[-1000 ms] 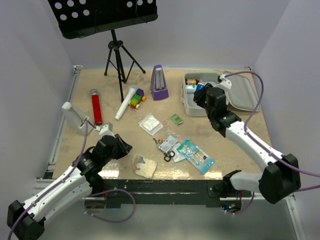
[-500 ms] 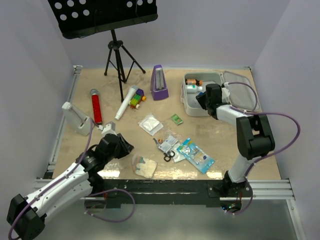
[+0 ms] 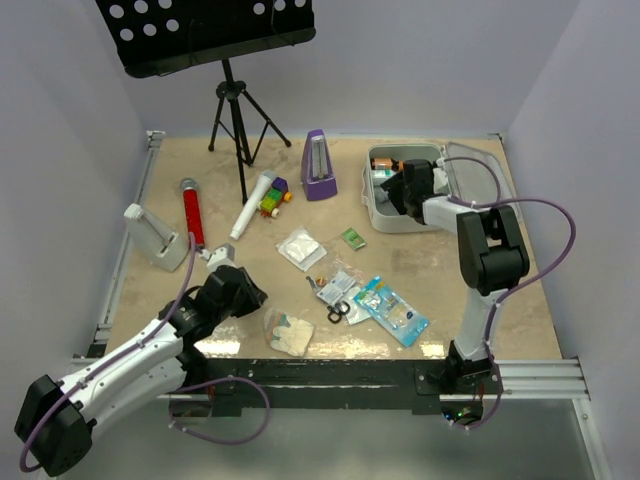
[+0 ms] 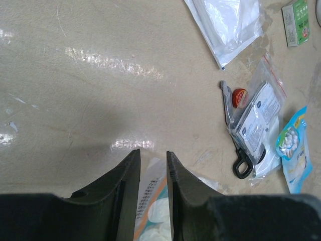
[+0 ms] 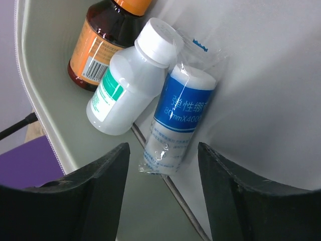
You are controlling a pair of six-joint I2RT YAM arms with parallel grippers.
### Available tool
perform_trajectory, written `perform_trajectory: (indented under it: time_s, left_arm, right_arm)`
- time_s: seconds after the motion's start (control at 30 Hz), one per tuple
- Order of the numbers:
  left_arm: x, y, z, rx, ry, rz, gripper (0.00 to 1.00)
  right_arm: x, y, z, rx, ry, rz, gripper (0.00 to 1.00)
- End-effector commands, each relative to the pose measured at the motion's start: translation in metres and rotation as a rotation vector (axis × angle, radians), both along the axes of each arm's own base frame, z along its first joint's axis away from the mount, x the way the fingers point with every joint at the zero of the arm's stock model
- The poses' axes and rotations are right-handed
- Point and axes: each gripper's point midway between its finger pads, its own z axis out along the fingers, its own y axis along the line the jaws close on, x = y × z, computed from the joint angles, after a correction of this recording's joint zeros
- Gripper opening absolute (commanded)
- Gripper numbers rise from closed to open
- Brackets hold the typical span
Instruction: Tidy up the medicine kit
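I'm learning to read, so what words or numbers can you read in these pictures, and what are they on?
"弹性绷" and "80mmX400": on the blue-labelled roll lying in the medicine kit; the rest of its print is hidden.
"10": on the small green box.
Brown bottle, white bottle, sachets: the print is too small to read.

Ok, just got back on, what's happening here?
The right gripper hangs open inside the medicine kit, over a blue-labelled bandage roll lying beside a white bottle and a brown bottle. The left gripper hovers low over the table, jaws slightly apart, beside a packet of white gloves. Scissors and several packets lie unpacked on the table.
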Motion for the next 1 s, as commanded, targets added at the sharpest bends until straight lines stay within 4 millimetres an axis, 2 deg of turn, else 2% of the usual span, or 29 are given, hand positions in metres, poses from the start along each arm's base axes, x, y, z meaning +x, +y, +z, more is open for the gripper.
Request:
perform_trajectory:
  time_s: [0.0, 0.13, 0.27, 0.4, 0.5, 0.63, 0.83, 0.97]
  left_arm:
    - [0.005, -0.004, 0.0, -0.019, -0.025, -0.004, 0.31]
    - [0.004, -0.005, -0.001, -0.03, -0.02, -0.008, 0.31]
    - [0.004, -0.008, -0.002, -0.043, -0.021, -0.013, 0.31]
    - [0.004, -0.011, -0.003, -0.05, -0.019, -0.021, 0.31]
    - [0.004, -0.013, -0.002, -0.051, -0.014, -0.028, 0.3]
    - [0.005, -0.01, -0.002, -0.042, -0.018, -0.024, 0.3]
    - [0.005, -0.009, -0.001, -0.036, -0.025, -0.022, 0.3]
    - [0.006, -0.009, -0.001, -0.028, -0.023, -0.021, 0.3]
  right_arm:
    - [0.002, -0.001, 0.034, -0.036, -0.063, 0.043, 0.62]
    - [0.0, -0.012, 0.049, -0.176, -0.084, 0.101, 0.6]
    - [-0.003, -0.033, 0.047, -0.38, -0.029, 0.148, 0.51]
    - [-0.006, -0.054, 0.048, -0.509, -0.005, 0.121, 0.28]
    - [-0.007, -0.057, 0.044, -0.534, 0.006, 0.125, 0.1]
    - [-0.005, -0.046, 0.03, -0.536, 0.028, 0.178, 0.0]
    - [0.003, -0.013, 0.008, -0.539, 0.048, 0.265, 0.0]
    - [0.012, -0.001, 0.006, -0.513, 0.041, 0.275, 0.0]
